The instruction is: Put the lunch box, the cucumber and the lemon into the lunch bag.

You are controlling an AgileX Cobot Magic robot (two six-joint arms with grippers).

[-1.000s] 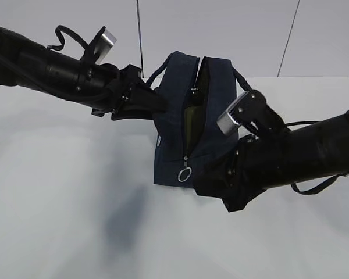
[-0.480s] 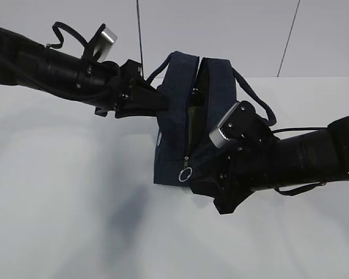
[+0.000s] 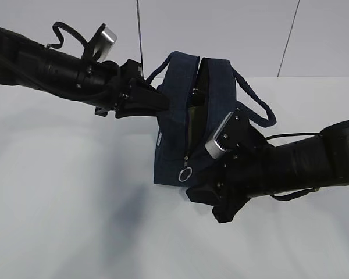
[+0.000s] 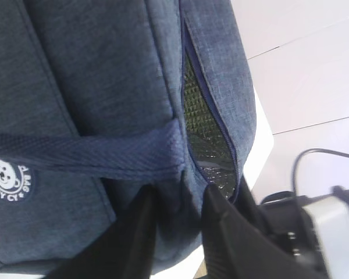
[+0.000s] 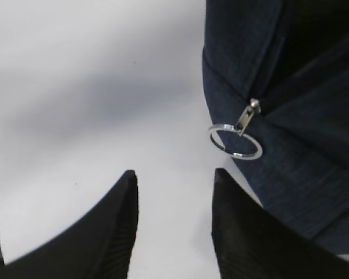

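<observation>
**Ana:** On the white table (image 3: 58, 192), seen from outside, the lunch bag (image 3: 177, 125) stands with its zip mouth agape. The left gripper (image 3: 163, 103) is pressed to its side, the right gripper (image 3: 205, 197) low at the front corner beside the ring pull (image 3: 185, 174).

**Ben:** Left wrist view?

**Ana:** Jaws narrowly apart, seemingly pinching the bag's edge fabric just under the handle strap (image 4: 87, 154); lining shows through the slit. If that pinch slips, the bag sags.

**Ben:** And the right wrist?

**Ana:** Fingers (image 5: 244, 232) spread, nothing between them; the ring hangs just ahead. A miss there could shove the bag sideways.

**Ben:** Lunch box, cucumber, lemon?

**Ana:** None visible outside; whether they're inside, I can't tell.
</observation>
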